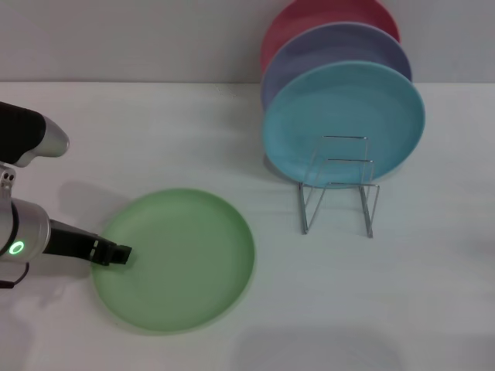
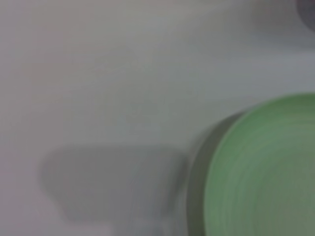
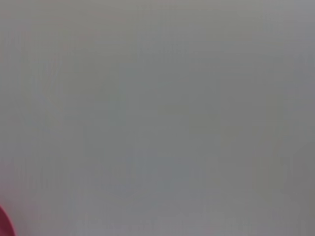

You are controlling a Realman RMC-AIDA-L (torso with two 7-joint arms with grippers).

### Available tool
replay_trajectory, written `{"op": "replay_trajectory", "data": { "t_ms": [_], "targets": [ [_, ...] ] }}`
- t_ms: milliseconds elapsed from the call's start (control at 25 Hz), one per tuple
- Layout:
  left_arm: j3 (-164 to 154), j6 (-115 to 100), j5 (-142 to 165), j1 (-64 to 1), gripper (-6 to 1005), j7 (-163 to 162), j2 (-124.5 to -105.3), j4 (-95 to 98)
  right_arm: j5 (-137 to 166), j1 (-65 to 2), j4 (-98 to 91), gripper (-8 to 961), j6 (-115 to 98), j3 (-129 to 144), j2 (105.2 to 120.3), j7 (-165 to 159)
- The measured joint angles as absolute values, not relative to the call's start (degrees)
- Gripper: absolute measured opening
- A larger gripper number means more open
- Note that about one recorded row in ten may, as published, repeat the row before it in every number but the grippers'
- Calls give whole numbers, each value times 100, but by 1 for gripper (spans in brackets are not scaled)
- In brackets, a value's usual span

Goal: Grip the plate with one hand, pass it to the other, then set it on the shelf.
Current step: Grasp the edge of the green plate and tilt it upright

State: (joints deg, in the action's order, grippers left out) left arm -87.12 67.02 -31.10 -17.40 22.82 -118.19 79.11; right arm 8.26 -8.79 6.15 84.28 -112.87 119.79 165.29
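Head view: left claw [image 1: 117,253] low at the near-left rim of the light green plate [image 1: 182,259], flat on the white table [image 1: 155,131], apparently for an edge pinch, finger state impossible to tell; wire rack [image 1: 338,185] front slots free, right claw unseen.

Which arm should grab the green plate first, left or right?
Left. The left gripper is already at the near-left rim of the green plate, which lies flat on the table. The right arm is nowhere in the head view.
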Motion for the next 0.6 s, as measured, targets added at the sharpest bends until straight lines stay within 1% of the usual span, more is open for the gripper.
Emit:
{"op": "replay_trajectory", "data": {
  "t_ms": [200, 320, 520, 600],
  "targets": [
    [-8729, 6771, -3100, -1775, 683, 2381, -11820, 7901, 826, -879, 615, 832, 8441, -11287, 11979, 16531],
    [-8729, 6761, -3096, -1787, 436, 2442, -11821, 7899, 826, -879, 618, 832, 8441, -11292, 11979, 16533],
    [-8811, 6742, -3031, -1818, 204, 2474, -11830, 7892, 826, -883, 626, 832, 8440, -11294, 11979, 16532],
    [-8848, 6737, -3030, -1825, 176, 2476, -11831, 7889, 826, -884, 631, 832, 8447, -11300, 11979, 16532]
  ]
}}
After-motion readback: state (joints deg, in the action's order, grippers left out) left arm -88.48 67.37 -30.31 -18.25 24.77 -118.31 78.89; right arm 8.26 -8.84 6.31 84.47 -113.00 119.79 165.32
